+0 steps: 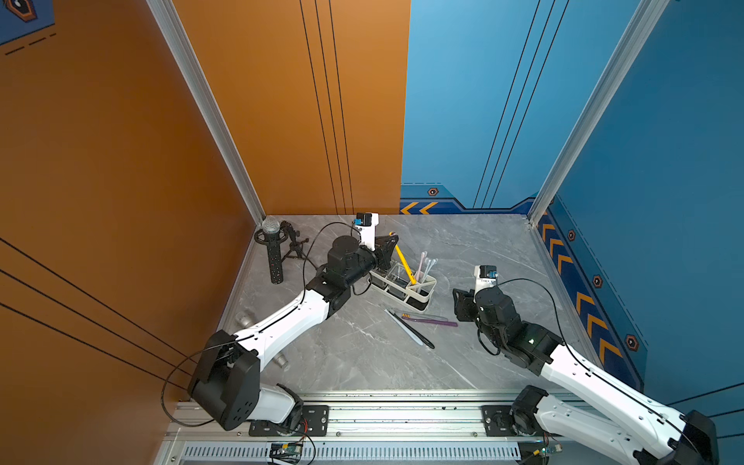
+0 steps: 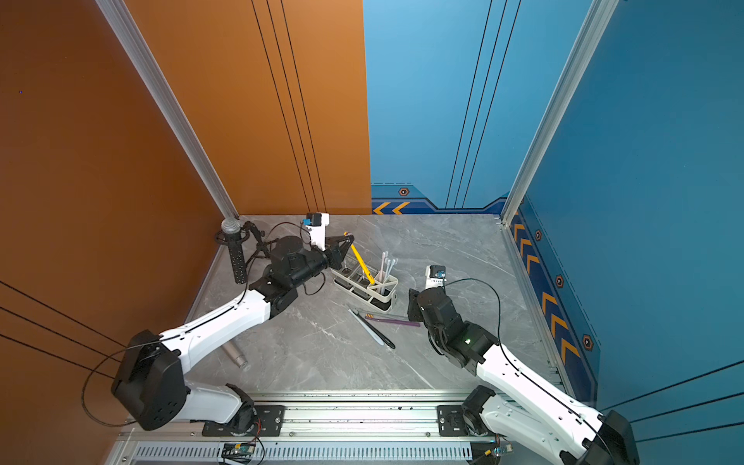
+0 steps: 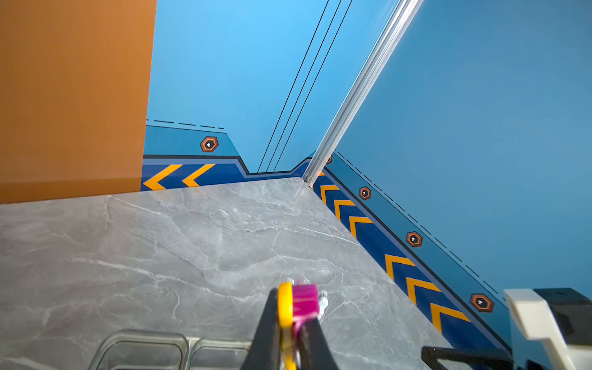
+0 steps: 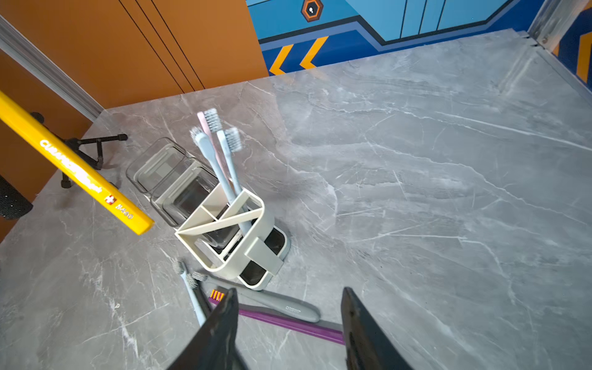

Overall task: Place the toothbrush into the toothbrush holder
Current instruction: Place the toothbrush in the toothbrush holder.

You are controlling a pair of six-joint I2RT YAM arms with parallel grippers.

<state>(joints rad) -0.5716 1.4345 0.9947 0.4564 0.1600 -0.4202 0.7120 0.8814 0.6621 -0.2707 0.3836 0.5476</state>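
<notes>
My left gripper [image 1: 395, 241] [image 3: 293, 320] is shut on the yellow toothbrush [image 1: 404, 265] [image 4: 80, 169] just below its magenta bristles. It holds the brush tilted above the toothbrush holder [image 1: 430, 282] [image 4: 256, 256], and the handle's lower end hangs beside the divided white compartment. The holder is white with two clear cups [image 3: 141, 349]. A pink brush and two light blue brushes [image 4: 221, 160] stand in it. My right gripper [image 1: 455, 304] [image 4: 288, 290] is open and empty, well above and to the right of a purple toothbrush [image 4: 288, 323] lying on the table.
Grey [image 4: 278, 304], light blue [image 4: 192, 298] and black [image 1: 418, 336] toothbrushes lie beside the purple one, in front of the holder. A microphone on a black tripod stand [image 1: 273, 249] is in the back left corner. A metal cylinder [image 2: 237, 354] lies under my left arm.
</notes>
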